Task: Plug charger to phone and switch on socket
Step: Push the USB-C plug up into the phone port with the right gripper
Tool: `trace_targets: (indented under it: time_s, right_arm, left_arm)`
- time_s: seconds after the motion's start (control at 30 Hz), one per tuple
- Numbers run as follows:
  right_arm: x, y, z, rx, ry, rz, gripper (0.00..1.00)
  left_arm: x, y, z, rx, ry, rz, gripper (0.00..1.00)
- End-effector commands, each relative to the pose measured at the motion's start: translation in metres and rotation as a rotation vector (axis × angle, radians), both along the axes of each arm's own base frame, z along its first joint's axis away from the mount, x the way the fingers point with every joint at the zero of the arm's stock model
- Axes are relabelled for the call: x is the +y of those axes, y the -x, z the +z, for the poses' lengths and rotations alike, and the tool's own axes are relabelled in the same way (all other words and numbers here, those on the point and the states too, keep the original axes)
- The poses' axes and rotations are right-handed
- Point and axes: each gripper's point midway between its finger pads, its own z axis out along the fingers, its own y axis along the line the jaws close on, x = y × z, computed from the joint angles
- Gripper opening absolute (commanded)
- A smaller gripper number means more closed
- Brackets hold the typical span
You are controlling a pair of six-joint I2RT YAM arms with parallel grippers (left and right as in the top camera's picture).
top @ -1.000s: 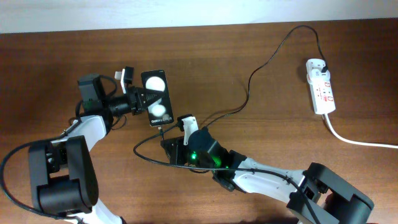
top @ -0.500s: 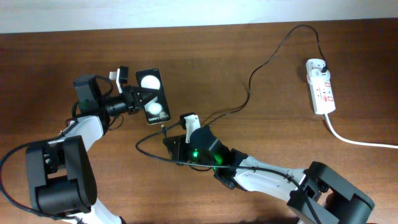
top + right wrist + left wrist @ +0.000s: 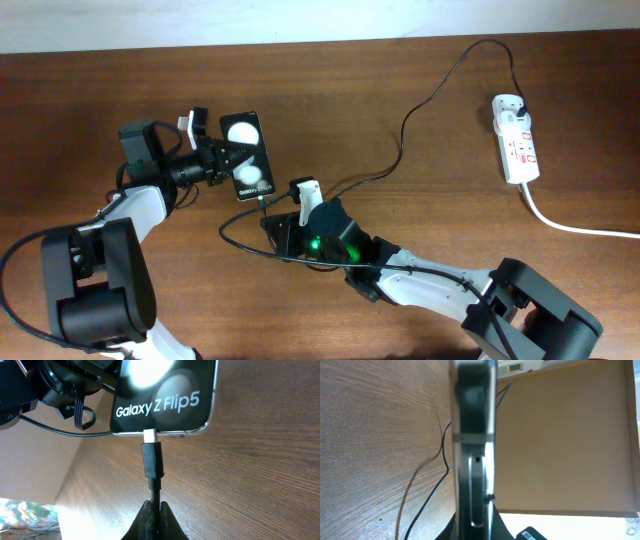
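From where I stand, the left claw is clamped on a side edge of the phone, a Galaxy Z Flip5, left of centre over the counter. The right claw pinches the charger cable just behind its connector, whose pale metal tip meets the port in the phone's lower edge. The cable's far end is plugged into the power strip at far right.
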Motion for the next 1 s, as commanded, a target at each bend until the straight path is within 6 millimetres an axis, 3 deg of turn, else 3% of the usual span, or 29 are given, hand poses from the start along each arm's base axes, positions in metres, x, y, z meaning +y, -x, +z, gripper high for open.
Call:
trace_targets:
  time_s: [0.0,0.97]
  right_arm:
    - [0.0007,0.0017,-0.0039,-0.001,0.008,0.016,0.04]
    - [0.0003,0.0006,-0.0033,0.006,0.001,0.009,0.04]
  left_arm:
    - [-0.0036,0.0066,0.0126,-0.003,0.031,-0.034,0.00]
    - [-0.0028,0.0051,0.0117,0.045,0.042,-0.018,0.00]
